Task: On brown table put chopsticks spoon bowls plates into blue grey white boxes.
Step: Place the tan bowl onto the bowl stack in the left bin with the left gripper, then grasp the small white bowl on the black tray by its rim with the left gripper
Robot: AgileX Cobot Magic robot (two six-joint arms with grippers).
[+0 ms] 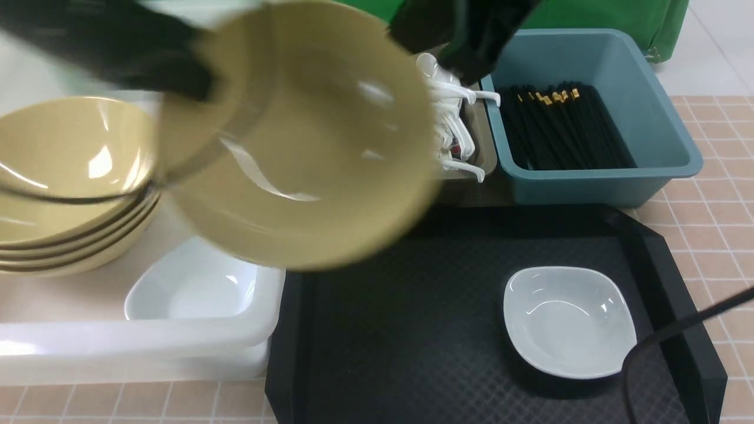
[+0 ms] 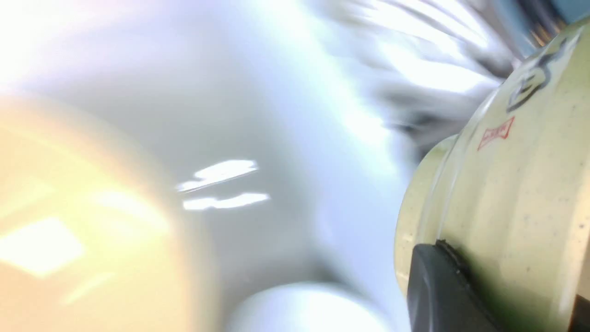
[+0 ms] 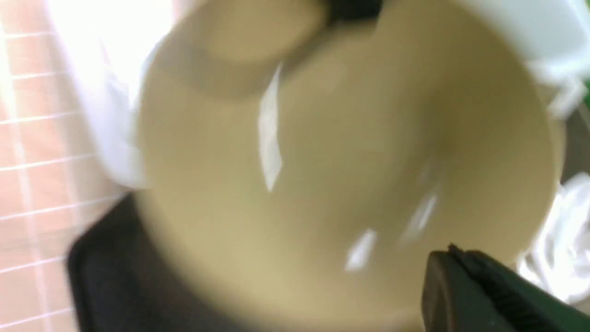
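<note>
- One grip holds one tan bowl [image 1: 300, 135] aloft: our left gripper [image 1: 197, 82] is pressed shut on its left rim, our right gripper [image 1: 465, 62] only near its far-right rim.
- Nearest us, a white plate [image 1: 568, 321] sits in the black tray [image 1: 412, 330], with open tray floor to its left.
- Farther off, we see the bowl overhanging the white tub [image 1: 147, 347]; the blue bin [image 1: 648, 118] stands beyond.

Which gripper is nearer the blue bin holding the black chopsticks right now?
Right. The right gripper is at the right rim of the raised tan bowl, above the white spoons beside the blue bin; the left gripper clamps the bowl's left rim, farther away.
</note>
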